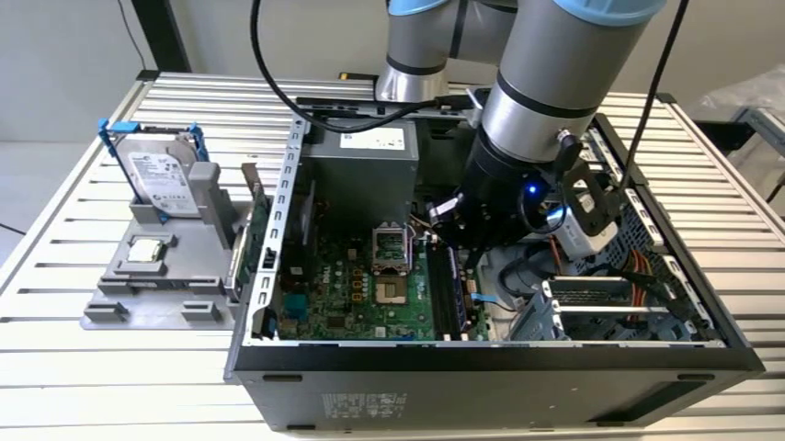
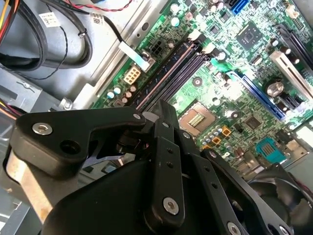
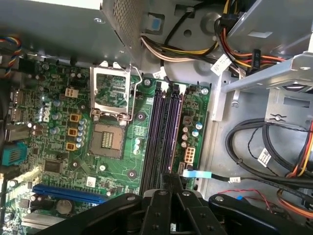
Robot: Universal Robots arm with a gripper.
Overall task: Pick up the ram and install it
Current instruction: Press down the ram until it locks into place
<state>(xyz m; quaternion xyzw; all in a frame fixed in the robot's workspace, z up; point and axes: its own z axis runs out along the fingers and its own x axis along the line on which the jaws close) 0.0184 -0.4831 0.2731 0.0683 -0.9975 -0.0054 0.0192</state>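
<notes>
On the slatted table (image 1: 73,386) the open computer case (image 1: 491,386) lies on its side, and the arm (image 1: 552,83) reaches deep into it, so the widest risk is the arm's bulk brushing the case's metal rim or the drive cage on the exterior view's right, should it tilt or drift sideways. Below it lies the green motherboard (image 3: 146,98), which I judge would flex or crack under a hard push straight down. The gripper (image 3: 168,183) hovers just over one end of the long dark memory slots (image 3: 164,132), in line with them in both wrist views. Whether it is clamped on anything I cannot tell, since its own black body blocks the sight. The ram I cannot place for sure: the slots look bare along their length in the first wrist view, so it is not seated, and if it is carried it sits hidden under the gripper. If so, a stick held slightly askew could meet the slot walls instead of the groove and bend its contacts or jam. The bundle of black cables (image 3: 264,152) lies near the slots and a small tagged lead (image 3: 195,174) lies just beside the gripper, where either could snag. The white end clips (image 3: 168,85), if closed, could stop the stick from seating.
</notes>
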